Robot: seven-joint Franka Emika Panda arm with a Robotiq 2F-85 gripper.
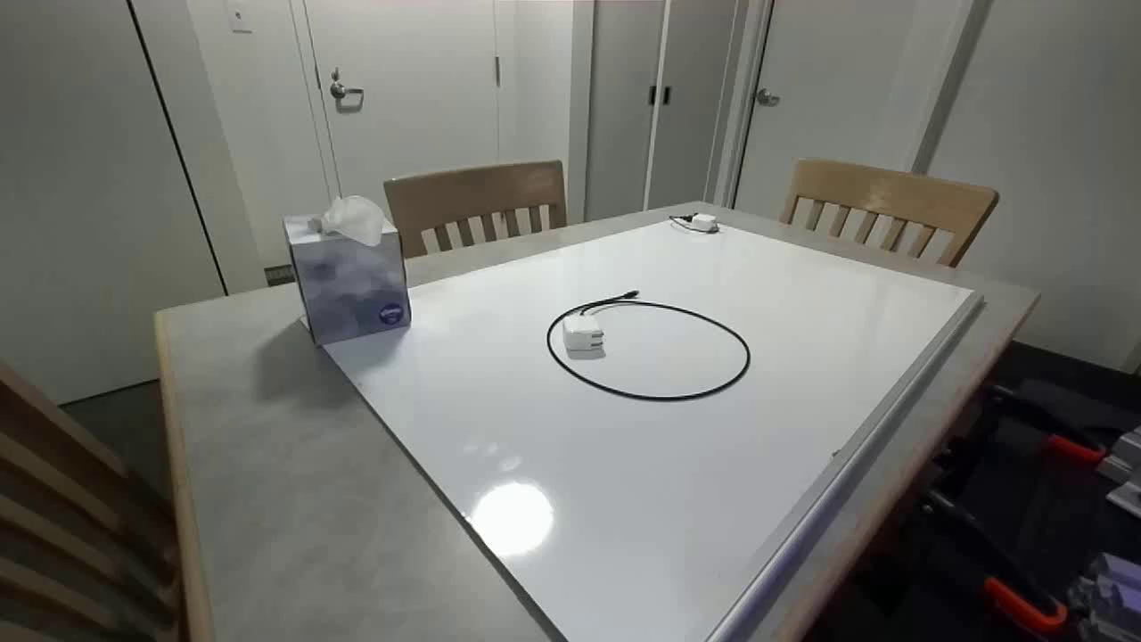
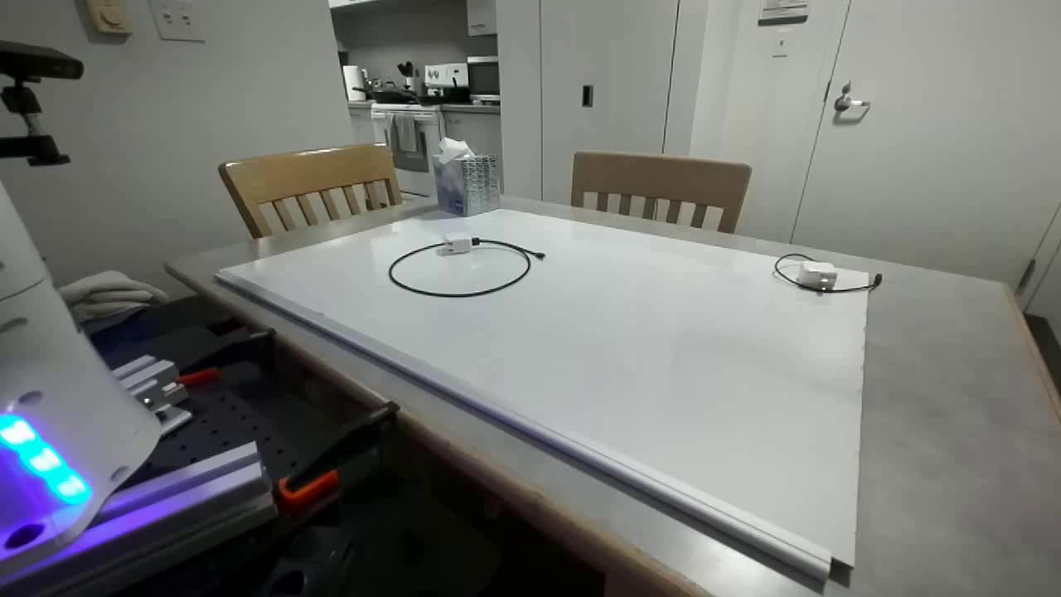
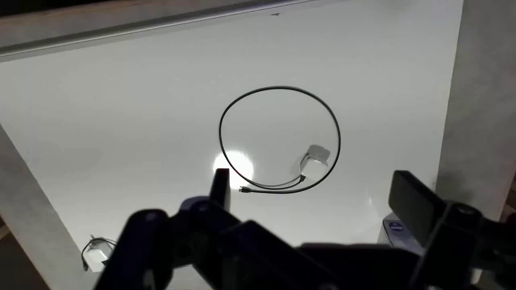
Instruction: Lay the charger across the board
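Observation:
The charger's white plug block [image 1: 583, 333] and its long black cable [image 1: 664, 399] lie on the glossy white board [image 1: 677, 481], towards one end of it. The cable forms one wide loop, with its free tip near the block. In an exterior view the plug block [image 2: 458, 243] sits at the loop's far edge on the board [image 2: 646, 356]. In the wrist view the block [image 3: 314, 168] and loop show below my gripper [image 3: 311, 175], on the board [image 3: 121, 112]. My gripper is wide open, empty and well above the board. It is out of both exterior views.
A second white plug with a short black cable [image 2: 818, 275] lies at a board corner, also in the wrist view [image 3: 96, 255]. A bluish tissue box [image 1: 352, 285] stands at another corner. A metal rail [image 2: 530, 427] runs along one long edge. Wooden chairs [image 1: 481, 196] surround the table.

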